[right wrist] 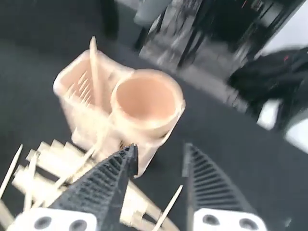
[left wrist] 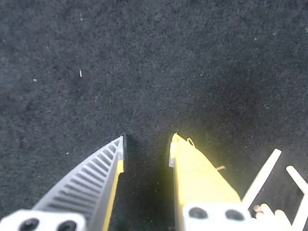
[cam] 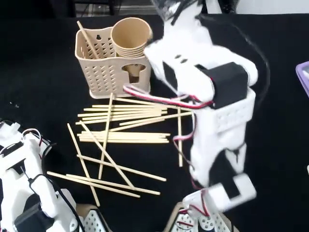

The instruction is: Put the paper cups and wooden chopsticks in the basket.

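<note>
Black claw point(right wrist: 160, 148) agape, tan nested paper cups point(cam: 131, 35), scattered pale chopsticks point(cam: 125, 137)

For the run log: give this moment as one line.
paper cups: stacked in basket | one chopstick: standing in basket | loose chopsticks: on table | left gripper: open, empty | right gripper: open, empty, near basket

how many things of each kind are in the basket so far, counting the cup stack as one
In the beige perforated plastic basket:
thin wooden chopstick, standing: 1
nested stack of brown paper cups: 1
total: 2
</note>
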{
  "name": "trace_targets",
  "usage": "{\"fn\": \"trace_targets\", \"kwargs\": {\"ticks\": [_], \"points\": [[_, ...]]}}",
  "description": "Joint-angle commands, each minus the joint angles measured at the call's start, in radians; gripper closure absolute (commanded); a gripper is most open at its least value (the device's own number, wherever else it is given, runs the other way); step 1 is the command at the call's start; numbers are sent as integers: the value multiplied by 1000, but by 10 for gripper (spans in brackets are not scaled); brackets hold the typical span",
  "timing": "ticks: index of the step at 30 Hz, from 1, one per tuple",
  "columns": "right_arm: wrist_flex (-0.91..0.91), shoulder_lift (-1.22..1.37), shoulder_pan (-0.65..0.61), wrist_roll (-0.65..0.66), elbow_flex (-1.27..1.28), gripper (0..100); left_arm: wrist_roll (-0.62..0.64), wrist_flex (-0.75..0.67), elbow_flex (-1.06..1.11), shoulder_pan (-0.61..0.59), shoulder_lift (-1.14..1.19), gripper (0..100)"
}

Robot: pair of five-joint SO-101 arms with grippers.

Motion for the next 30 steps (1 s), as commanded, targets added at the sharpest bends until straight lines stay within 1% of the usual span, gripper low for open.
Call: {"fn": "trace_targets", "kwargs": {"ticks": [1, 3, 5, 9, 13, 15, 17, 19, 23, 27, 30], "points": [[5, -191, -98, 20, 407, 811, 9, -14, -2, -4, -29, 838], [-57, -271, -158, 15, 625, 811, 9, -14, -2, -4, -29, 838], [-161, -346, -229, 12, 849, 811, 9, -14, -2, -4, -29, 838], [-468, -440, -374, 5, 1287, 809, 9, -14, -2, -4, -29, 838], [-763, -430, -427, -115, 1527, 807, 9, -14, -2, -4, -29, 838], [-858, -400, -448, -146, 1584, 806, 9, -14, -2, -4, -29, 838], [-901, -354, -489, -152, 1610, 806, 9, -14, -2, -4, -29, 838], [-910, -298, -532, -155, 1609, 797, 9, -14, -2, -4, -29, 838], [-913, -196, -594, -160, 1570, 719, 9, -14, -4, -7, -29, 838], [-914, -97, -628, -161, 1506, 718, 9, -14, -4, -10, -29, 838], [-914, -22, -628, -219, 1446, 716, 9, -14, -4, -10, -29, 838]]}}
